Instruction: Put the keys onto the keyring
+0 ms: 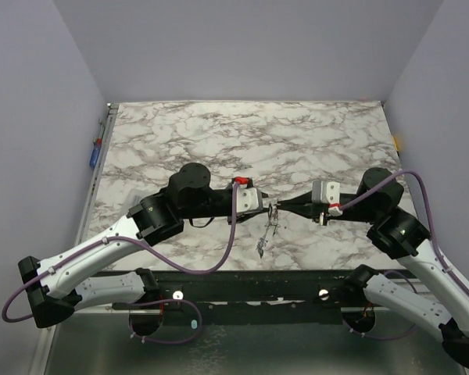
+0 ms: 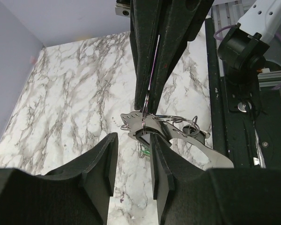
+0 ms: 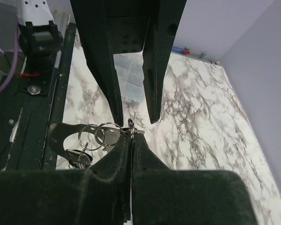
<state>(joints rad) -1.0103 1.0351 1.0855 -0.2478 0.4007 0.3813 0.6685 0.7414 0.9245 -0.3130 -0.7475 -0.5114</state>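
Marble-patterned table [image 1: 219, 133], lilac walls [image 1: 242, 47] on three sides. You have open marble across the upper half of the top view and a black rail [image 1: 242, 283] along the bottom edge. Left gripper [image 2: 133, 152]: jaws apart, flanking the keys [image 2: 136, 124]; contact not discernible. Right gripper [image 3: 130, 137]: clamped on the keyring [image 3: 130, 124]. Keys: silvery, flat, strung on thin wire rings, mid-frame between both grippers. Keyring: small thin loop, mid-frame.

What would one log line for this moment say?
left gripper: open, either side of keys | right gripper: shut on keyring | keys: dangling from keyring
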